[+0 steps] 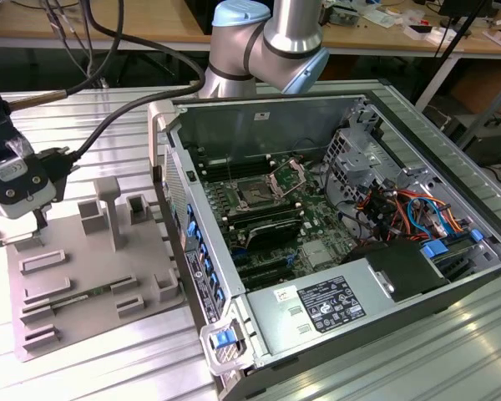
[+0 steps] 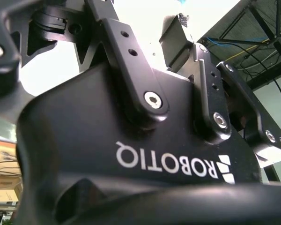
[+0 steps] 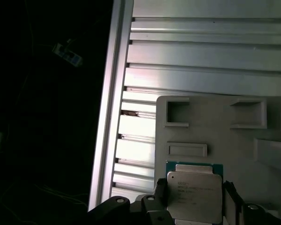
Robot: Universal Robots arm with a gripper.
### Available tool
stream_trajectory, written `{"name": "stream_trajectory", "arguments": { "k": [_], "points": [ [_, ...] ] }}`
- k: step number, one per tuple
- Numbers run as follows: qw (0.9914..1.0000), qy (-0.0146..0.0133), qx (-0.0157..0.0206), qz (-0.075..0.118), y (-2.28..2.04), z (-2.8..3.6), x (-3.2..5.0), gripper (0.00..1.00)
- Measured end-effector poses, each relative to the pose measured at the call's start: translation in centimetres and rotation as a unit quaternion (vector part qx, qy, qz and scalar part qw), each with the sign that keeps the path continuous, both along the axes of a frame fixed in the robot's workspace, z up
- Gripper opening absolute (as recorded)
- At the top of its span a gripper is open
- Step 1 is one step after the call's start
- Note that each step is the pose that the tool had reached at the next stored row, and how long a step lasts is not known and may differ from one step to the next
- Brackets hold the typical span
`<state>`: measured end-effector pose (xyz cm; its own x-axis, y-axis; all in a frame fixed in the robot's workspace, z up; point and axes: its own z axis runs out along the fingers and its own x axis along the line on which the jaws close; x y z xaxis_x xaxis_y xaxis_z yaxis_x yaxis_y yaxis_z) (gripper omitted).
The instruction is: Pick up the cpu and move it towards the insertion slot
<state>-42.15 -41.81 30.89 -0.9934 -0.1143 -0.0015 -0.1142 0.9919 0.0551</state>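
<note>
The cpu, a flat square chip with a dull grey metal top and a thin green rim, lies between my fingertips in the first wrist view. My gripper is shut on it, one dark finger against each side. The chip hangs clear above the grey tray. In the exterior view my gripper sits low over the tray's far corner at that view's left. The insertion slot, dark-centred with its metal bracket hinged open, lies inside the open computer case.
The tray carries several raised blocks, the tallest between my gripper and the case. The case's side wall stands between tray and socket. The arm's base rises behind the case, and thick cables trail over the ribbed metal table.
</note>
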Motion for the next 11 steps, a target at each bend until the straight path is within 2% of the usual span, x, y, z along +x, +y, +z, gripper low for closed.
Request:
{"name": "stream_trajectory", "arguments": {
  "k": [11],
  "points": [
    [1.0,0.0,0.0,0.0,0.0,1.23,0.0,0.55]
  ]
}}
